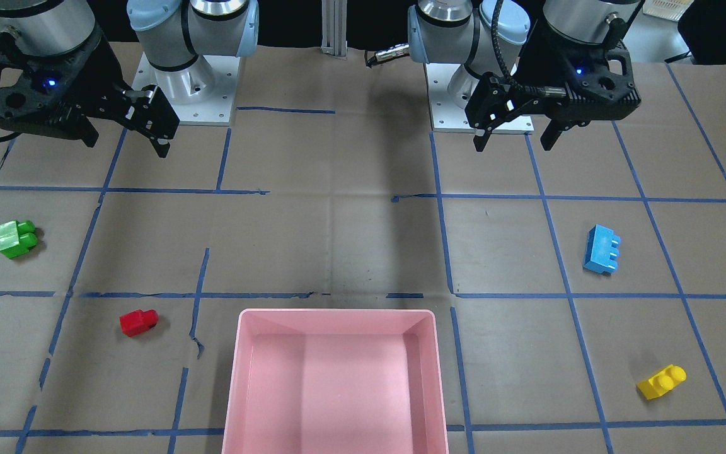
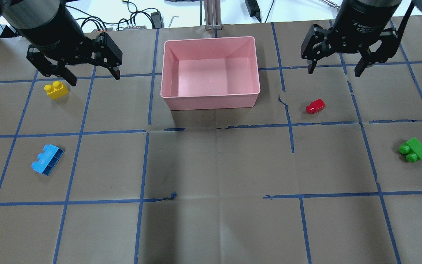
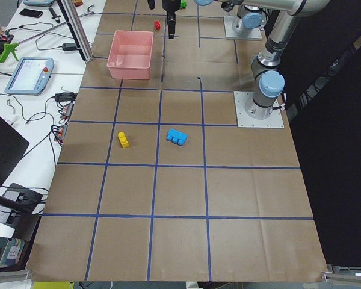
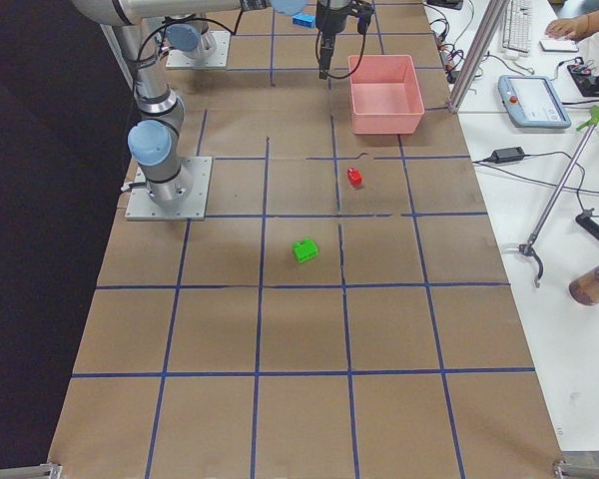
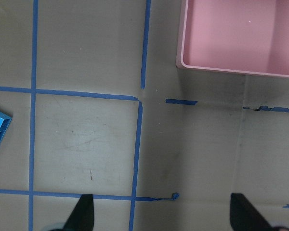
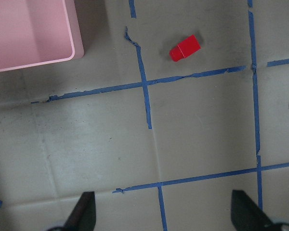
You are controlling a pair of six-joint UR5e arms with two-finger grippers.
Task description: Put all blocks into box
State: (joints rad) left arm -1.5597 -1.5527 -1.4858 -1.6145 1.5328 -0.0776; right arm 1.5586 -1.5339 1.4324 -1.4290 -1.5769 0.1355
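Note:
The pink box (image 2: 211,102) stands empty at the far middle of the table, its rim also in the front view (image 1: 237,378). The yellow block (image 2: 56,89) and the blue block (image 2: 48,159) lie on my left side. The red block (image 2: 315,106) and the green block (image 2: 413,150) lie on my right. My left gripper (image 2: 93,77) is open and empty, high above the table between the blue block and the box. My right gripper (image 2: 334,70) is open and empty, high above the table nearer to me than the red block. The right wrist view shows the red block (image 6: 185,47).
Brown paper with a blue tape grid (image 2: 145,165) covers the table. The arm bases (image 1: 186,94) stand at the robot's edge. A desk with tablets and cables (image 3: 30,72) runs along the far edge beyond the box.

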